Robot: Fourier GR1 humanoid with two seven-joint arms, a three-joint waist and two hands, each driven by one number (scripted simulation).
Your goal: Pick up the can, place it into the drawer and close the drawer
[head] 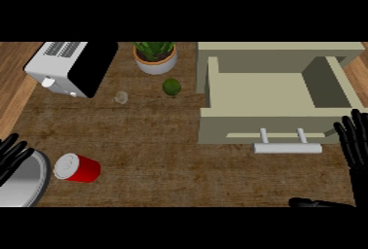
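Two robot hands in my view, both open, holding nothing. Right robot hand (354, 141) at 3 o'clock, fingers straight, just beside the open drawer's (277, 92) front right corner. Left robot hand (11, 154) at 9 o'clock, fingers spread over the rim of a metal bowl (25, 187). Red can (78, 168) stands upright on the desk (179, 160) at 8 o'clock, just right of the bowl, well apart from the drawer. Drawer handle (286, 147) faces 6 o'clock. Toaster (70, 65) at 11, potted plant (155, 56) at 12, lime (172, 87) below the plant.
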